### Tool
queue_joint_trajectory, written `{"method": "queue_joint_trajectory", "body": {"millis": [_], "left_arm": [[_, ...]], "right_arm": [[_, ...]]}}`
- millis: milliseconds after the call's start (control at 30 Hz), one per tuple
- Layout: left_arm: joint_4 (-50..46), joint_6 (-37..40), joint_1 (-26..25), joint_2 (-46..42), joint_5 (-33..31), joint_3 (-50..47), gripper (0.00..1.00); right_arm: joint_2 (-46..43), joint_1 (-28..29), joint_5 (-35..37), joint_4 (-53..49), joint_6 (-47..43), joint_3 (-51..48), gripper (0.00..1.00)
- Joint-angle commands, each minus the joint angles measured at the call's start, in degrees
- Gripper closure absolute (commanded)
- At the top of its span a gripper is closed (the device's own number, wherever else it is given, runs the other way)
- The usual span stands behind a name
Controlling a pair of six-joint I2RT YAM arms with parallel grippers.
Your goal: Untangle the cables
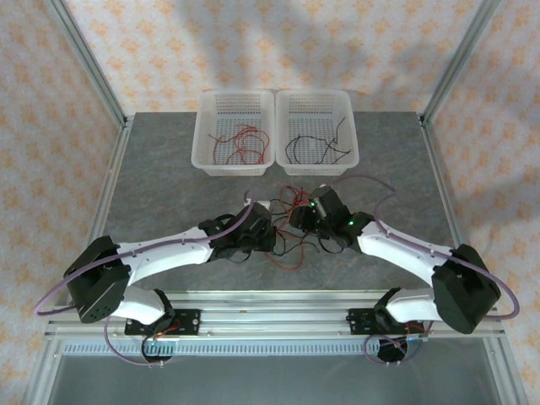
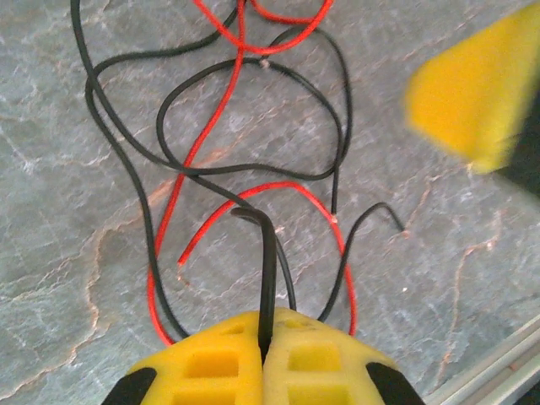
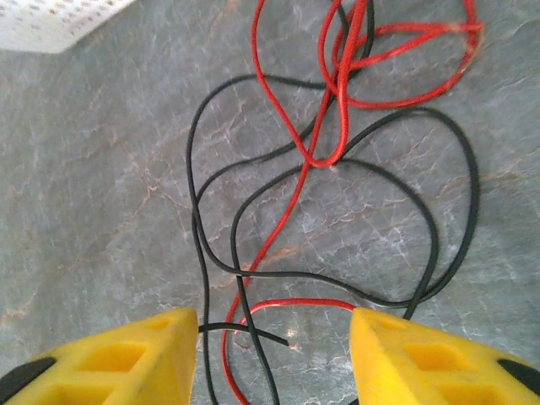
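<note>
A tangle of thin red and black cables lies on the grey table between my two grippers. My left gripper is shut on a black cable, whose short free end sticks out, bent over like a hook, from between its yellow fingers. Red cable and black loops lie on the stone beyond it. My right gripper is open a hand's width above the table. A black cable end and a red loop lie between its fingers, touching neither. In the top view the left gripper and right gripper face each other over the tangle.
Two white mesh baskets stand at the back of the table. The left basket holds red cables, the right basket black cables. A basket corner shows in the right wrist view. The table's metal front edge is close by.
</note>
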Motion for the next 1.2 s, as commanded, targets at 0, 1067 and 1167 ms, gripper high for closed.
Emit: {"method": "queue_joint_trajectory", "body": {"millis": [0, 1067, 1167], "left_arm": [[-2.4, 0.9, 0.2, -1.5, -1.8, 1.8, 1.00], [-14.5, 8.9, -1.8, -11.9, -16.1, 17.9, 1.00], [-16.2, 10.9, -1.7, -12.2, -19.8, 21.4, 1.00]], "right_arm": [[1.6, -0.2, -3.1, 4.4, 0.0, -1.0, 0.51], [16.3, 1.7, -5.2, 9.1, -2.6, -4.1, 0.63], [14.8, 1.0, -3.4, 8.6, -1.8, -5.7, 0.63]]}}
